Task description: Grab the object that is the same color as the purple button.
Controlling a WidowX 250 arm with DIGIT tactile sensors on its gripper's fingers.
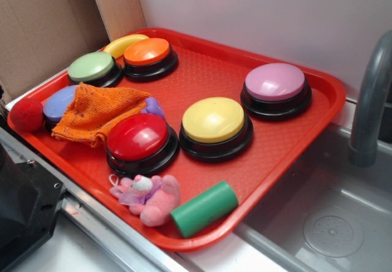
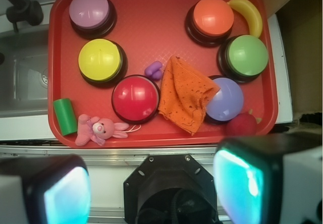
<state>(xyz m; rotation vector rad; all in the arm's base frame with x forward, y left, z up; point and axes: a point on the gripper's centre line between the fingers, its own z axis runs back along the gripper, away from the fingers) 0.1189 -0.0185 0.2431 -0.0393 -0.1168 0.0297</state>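
A red tray (image 2: 55,37) laid across the counter beside a sink (image 1: 343,223) carries six dome buttons, and the small purple piece (image 2: 154,70) the task calls for lies just above the red button (image 2: 135,98), between it and the orange cloth (image 2: 184,93). In the exterior view the purple piece shows only as a sliver behind the red button, touching the cloth's edge. The cloth is draped over part of the blue button (image 2: 227,100), hiding its left side. The pincer (image 2: 151,188) hangs high above the near rim of the tray, its two fingers blurred and wide apart at the bottom of the wrist view, holding nothing, so the reach appears not yet begun. A pink plush toy (image 2: 98,129) and green cylinder (image 2: 64,115) sit below and left of the red button as likely distractors. A red ball (image 2: 242,124) is tucked against the blue button, and a yellow banana (image 2: 248,13) is partly hidden behind the orange button (image 2: 212,16). The pincer is out of frame in the exterior view
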